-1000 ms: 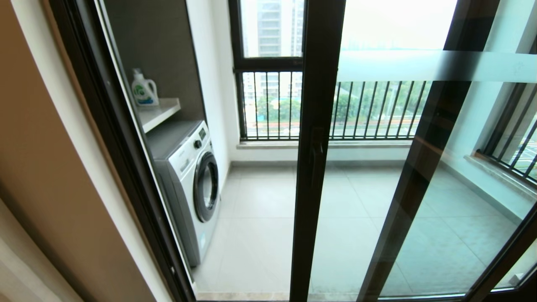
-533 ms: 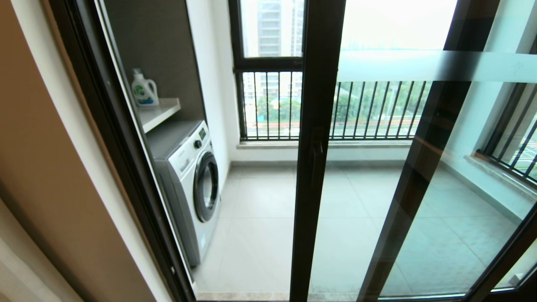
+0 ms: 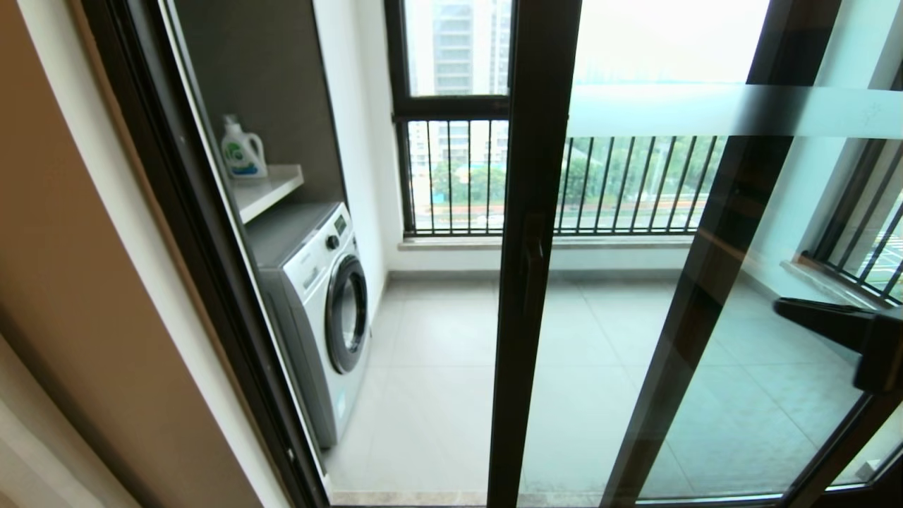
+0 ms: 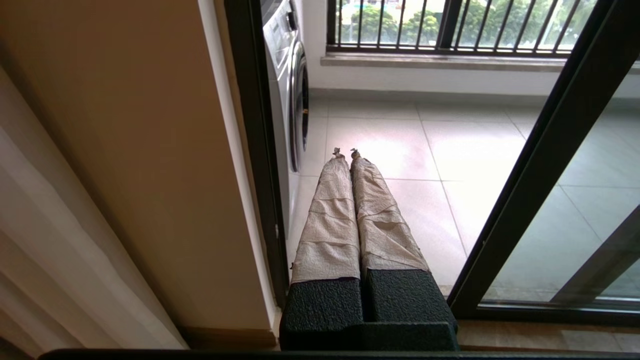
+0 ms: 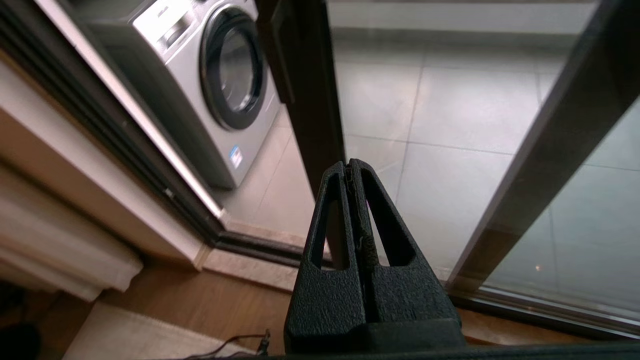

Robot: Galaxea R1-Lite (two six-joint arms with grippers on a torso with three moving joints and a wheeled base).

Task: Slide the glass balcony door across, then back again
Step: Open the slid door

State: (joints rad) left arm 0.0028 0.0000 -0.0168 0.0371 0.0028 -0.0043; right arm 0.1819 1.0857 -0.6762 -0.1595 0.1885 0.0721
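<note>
Balcony door (image 3: 536, 212) looks heavy, rigid, breakable; push at handle (image 3: 532, 271); right end effector (image 3: 779, 305) closed, empty, right of handle.

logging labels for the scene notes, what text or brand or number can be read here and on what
None reads clearly.
Detergent bottle: green and blue label, too small to read.
Washing machine: panel markings and a small blue sticker, blurred.
Glass balcony door: frosted band, no characters legible.
</note>
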